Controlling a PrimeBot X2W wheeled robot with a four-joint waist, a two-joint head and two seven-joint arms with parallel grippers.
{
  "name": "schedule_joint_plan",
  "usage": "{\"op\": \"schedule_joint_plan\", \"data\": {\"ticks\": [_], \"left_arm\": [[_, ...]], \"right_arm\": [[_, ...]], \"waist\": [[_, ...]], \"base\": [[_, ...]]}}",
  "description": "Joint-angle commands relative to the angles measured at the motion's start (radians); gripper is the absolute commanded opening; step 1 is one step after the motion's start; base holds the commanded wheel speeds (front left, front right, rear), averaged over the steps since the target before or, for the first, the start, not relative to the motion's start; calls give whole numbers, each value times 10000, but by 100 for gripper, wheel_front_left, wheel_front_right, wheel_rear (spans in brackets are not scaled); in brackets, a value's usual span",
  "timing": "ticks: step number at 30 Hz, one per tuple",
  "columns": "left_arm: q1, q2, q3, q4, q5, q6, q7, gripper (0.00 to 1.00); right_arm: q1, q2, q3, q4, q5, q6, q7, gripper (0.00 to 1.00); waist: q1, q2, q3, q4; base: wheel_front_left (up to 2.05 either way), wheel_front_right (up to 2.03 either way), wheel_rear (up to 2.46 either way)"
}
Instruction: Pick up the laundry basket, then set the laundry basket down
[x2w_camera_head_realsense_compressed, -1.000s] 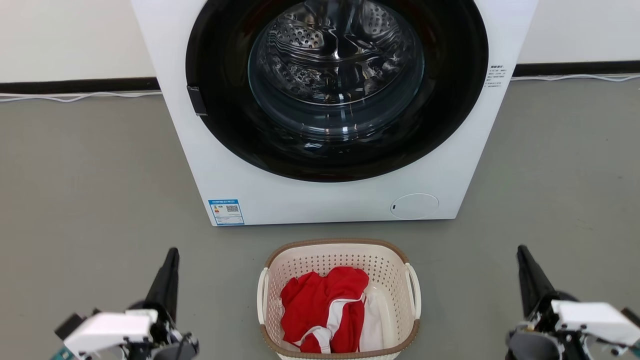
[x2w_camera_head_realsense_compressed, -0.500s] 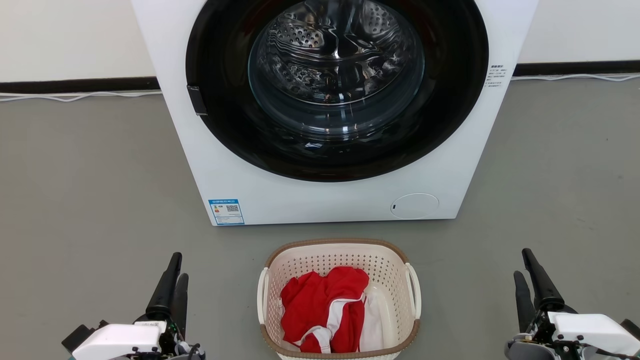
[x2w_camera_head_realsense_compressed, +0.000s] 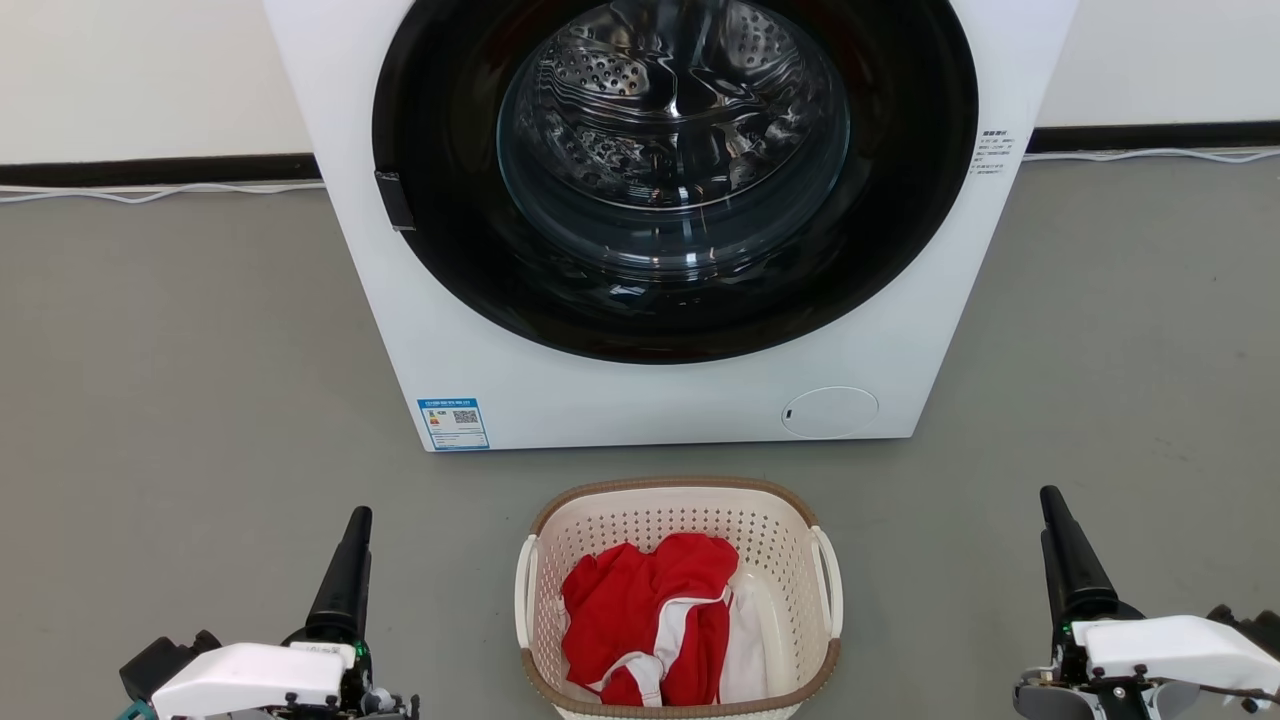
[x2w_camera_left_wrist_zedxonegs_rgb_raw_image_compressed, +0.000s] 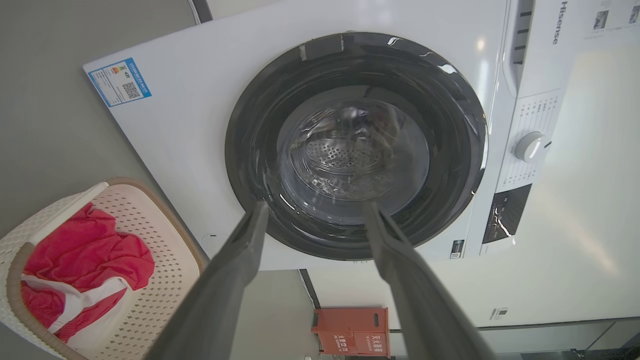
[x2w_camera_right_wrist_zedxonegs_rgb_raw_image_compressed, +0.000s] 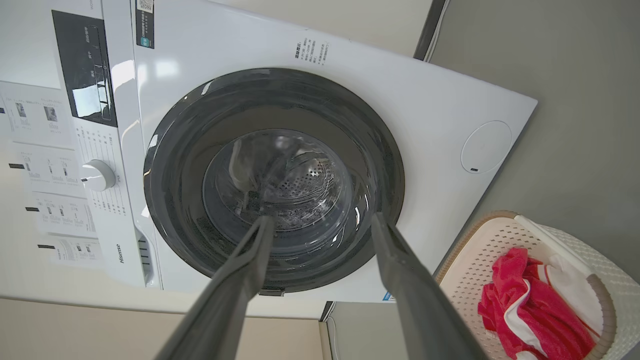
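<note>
On the grey floor just in front of the washing machine, the laundry basket stands upright in the head view, with a red and white garment heaped inside. The left gripper and the right gripper hover high on either side of it, well apart from its white loop handles. Both are seen edge-on, so their gap cannot be read here.

In the left wrist view the left gripper has its fingers spread wide with nothing between them, aimed at the machine. The laundry basket sits off at the lower left.

The right wrist view mirrors this — the right gripper has its jaws parted and empty, with the laundry basket at the lower right.

The pick-up has apparently not begun; this looks like the reach. The next move likely calls for both arms to swing inward and down until each open pair of fingers brackets a handle — then close and lift evenly.
</note>
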Motion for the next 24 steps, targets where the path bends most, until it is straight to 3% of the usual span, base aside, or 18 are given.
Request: {"op": "schedule_joint_plan", "data": {"ticks": [1,10,24], "left_arm": [[-223,79,42,-237,189,-26,-67,100],[-154,85,-12,-358,1924,-32,-361,100],[-57,101,-153,-581,4346,-39,-771,100]], "right_arm": [[-135,-115,91,-380,-278,18,-110,100],[-77,-220,208,-557,-2536,24,-404,100],[-52,-307,324,-451,-4924,33,-814,100]], "waist": [[-1,0,-1,1],[-1,0,-1,21],[-1,0,-9,11]], "base": [[0,0,0],[0,0,0],[0,0,0]]}}
